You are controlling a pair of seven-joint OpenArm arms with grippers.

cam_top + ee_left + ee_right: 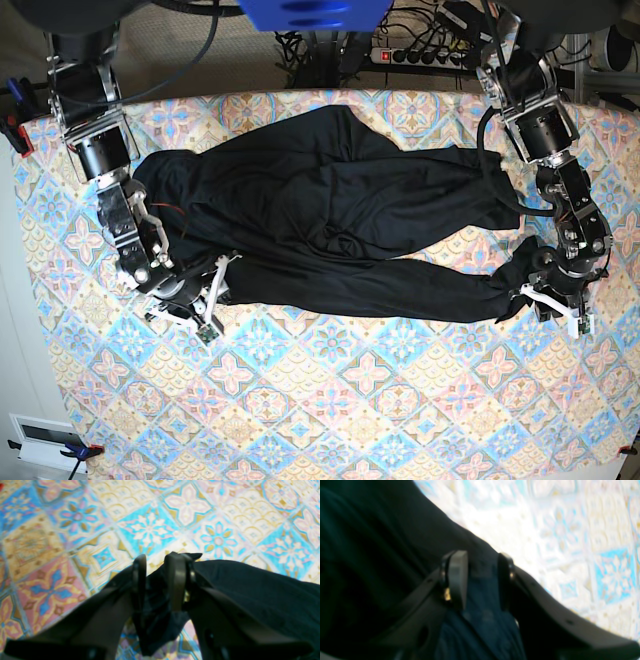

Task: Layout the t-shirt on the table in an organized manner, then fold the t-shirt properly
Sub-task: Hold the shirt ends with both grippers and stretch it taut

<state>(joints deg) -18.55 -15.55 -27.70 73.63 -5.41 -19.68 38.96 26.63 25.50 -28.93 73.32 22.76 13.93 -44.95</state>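
Observation:
The black t-shirt (330, 200) lies spread and wrinkled across the far half of the patterned table (330, 400). One end trails to the right as a narrow bunch. My left gripper (553, 305) stands at that right end. In the left wrist view, the left gripper (157, 557) has its fingers apart with the end of the t-shirt (250, 590) lying on the table (150, 527) below them. My right gripper (200, 310) sits at the shirt's lower left edge. In the blurred right wrist view, the right gripper (481, 555) is partly open, with t-shirt (370, 542) fabric lying between its fingers and table (570, 542) beyond.
A power strip with cables (430, 50) lies on the floor behind the table's far edge. Clamps (15, 130) hold the tablecloth at the left corners. A white box (40, 435) sits off the near left corner.

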